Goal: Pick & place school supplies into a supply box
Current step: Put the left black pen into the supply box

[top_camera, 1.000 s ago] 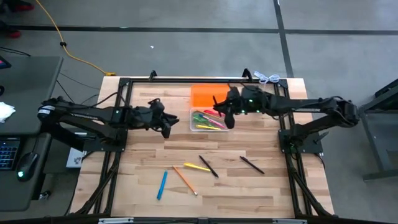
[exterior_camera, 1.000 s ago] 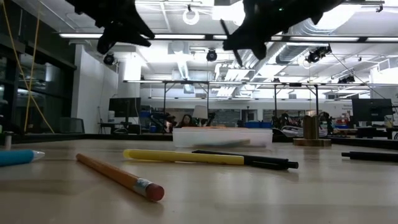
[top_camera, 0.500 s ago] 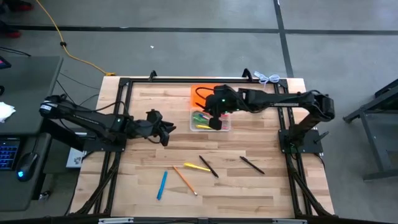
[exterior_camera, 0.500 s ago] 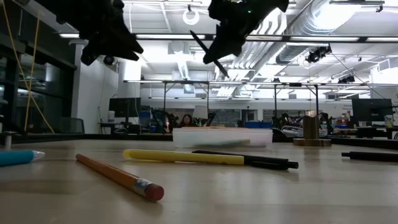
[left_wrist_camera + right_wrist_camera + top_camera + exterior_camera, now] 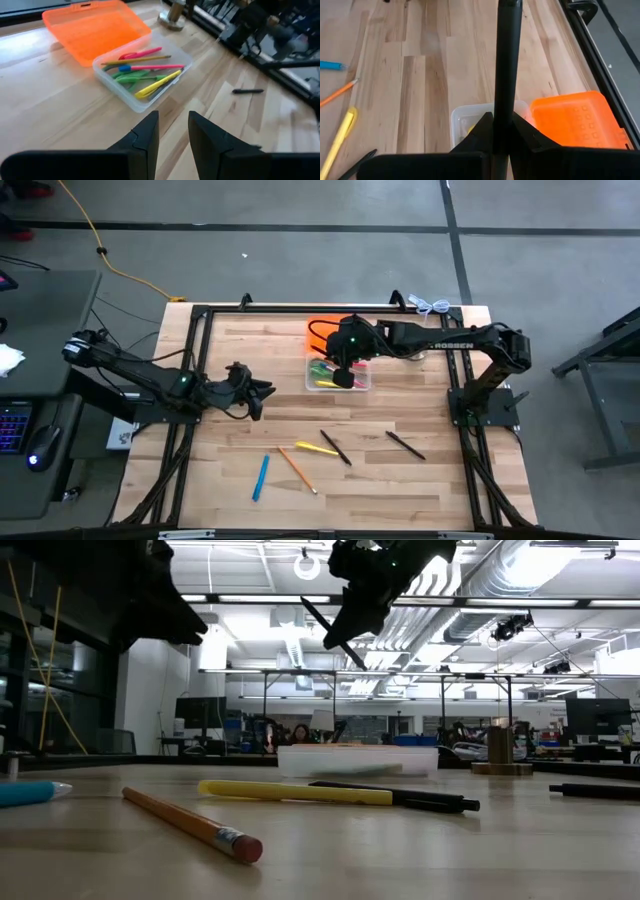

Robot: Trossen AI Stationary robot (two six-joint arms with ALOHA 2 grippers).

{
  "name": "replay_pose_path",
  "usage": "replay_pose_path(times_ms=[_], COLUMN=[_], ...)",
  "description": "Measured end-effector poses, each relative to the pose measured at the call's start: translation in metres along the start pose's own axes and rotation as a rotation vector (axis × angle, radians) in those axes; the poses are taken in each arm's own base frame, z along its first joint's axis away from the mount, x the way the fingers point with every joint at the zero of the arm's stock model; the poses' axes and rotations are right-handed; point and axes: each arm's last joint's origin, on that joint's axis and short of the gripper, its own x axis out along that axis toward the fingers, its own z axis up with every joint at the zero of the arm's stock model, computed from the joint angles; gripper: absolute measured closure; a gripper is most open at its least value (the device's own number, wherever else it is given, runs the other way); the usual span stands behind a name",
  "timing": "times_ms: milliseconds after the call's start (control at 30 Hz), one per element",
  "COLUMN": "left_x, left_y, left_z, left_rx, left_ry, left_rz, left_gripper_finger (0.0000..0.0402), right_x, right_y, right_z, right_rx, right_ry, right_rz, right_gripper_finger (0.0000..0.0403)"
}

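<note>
The right gripper [image 5: 343, 376] is positioned above the small clear rectangular plastic supply box [image 5: 362, 384] at the far centre of the light wooden table [image 5: 420, 480]. Its fingers are closed on a thin black pen [image 5: 506, 65], which stands between them and projects forward over the box; in the low view the same pen [image 5: 333, 632] hangs tilted, well above the box [image 5: 357, 760].

The box holds pink, green, yellow and wooden pens and pencils [image 5: 142, 75]. A bright orange rectangular plastic lid [image 5: 95, 29] lies just beside the box on its far side, touching or nearly touching it. A small silver bell-shaped metal object [image 5: 172, 16] stands near the far right corner of the box.

The left gripper [image 5: 254, 395] is held over bare table to the left of the box, well apart from it. Its fingers [image 5: 147, 137] are set a narrow gap apart with nothing between them.

Loose supplies lie on the near half of the table:
- a blue pen [image 5: 260, 477] at the near left;
- an orange pencil [image 5: 297, 470] with a pink eraser end, just right of the blue pen;
- a yellow pen [image 5: 317, 448] and a black pen [image 5: 336, 447] close together near the centre;
- a second black pen [image 5: 405, 444] farther right.
</note>
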Motion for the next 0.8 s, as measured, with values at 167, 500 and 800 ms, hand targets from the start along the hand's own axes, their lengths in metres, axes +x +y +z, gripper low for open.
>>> replay_pose_path(times_ms=[167,500,800], left_x=[-0.01,-0.028,-0.041], left_y=[0.01,0.035,0.05], left_z=[-0.002,-0.011,-0.016], left_rx=[0.02,0.005,0.0], left_ry=[-0.013,-0.039,-0.081], left_rz=[-0.081,-0.2,-0.302], left_gripper_finger=[0.0268,0.0268,0.0268], right_x=[0.0,0.015,0.044], right_y=[0.0,0.002,0.003], right_z=[0.0,-0.005,-0.019], right_rx=[0.0,0.008,0.022], right_ry=[0.0,0.032,0.12], right_rz=[0.008,0.046,0.052], right_gripper_finger=[0.0389,0.0386,0.0385])
